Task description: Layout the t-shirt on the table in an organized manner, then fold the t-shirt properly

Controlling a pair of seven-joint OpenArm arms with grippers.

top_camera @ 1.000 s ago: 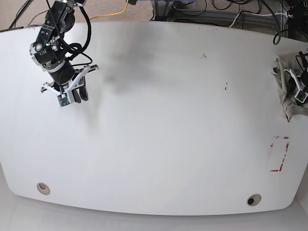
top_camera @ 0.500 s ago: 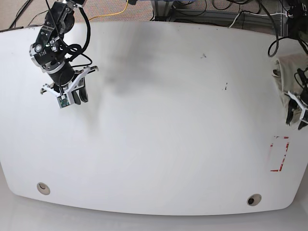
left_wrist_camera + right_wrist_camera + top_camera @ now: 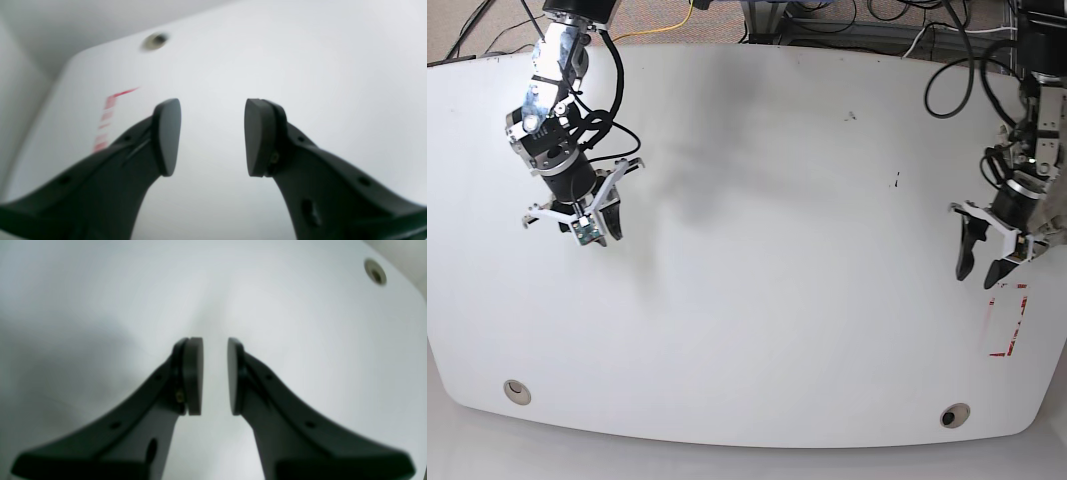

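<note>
The white table (image 3: 777, 250) fills the base view. The t-shirt hardly shows: a pale khaki bit at the far right edge (image 3: 1058, 215), behind the left arm, looks like part of it. My left gripper (image 3: 977, 278) hangs over the table's right side just above the red tape outline (image 3: 1009, 320), open and empty. In the left wrist view the same gripper (image 3: 211, 136) has its pads wide apart over bare table. My right gripper (image 3: 592, 228) hovers over the far left of the table. Its pads (image 3: 193, 376) stand a narrow gap apart with nothing between them.
Two round metal grommets (image 3: 517, 391) (image 3: 954, 415) sit near the front edge. One grommet (image 3: 154, 40) and the red tape (image 3: 110, 110) show ahead of the left gripper. Another grommet (image 3: 376, 271) shows in the right wrist view. Cables lie behind the table's back edge.
My left gripper has come in from the right edge onto the table, away from the t-shirt, and is open. The right arm shifted slightly right and toward the front.
</note>
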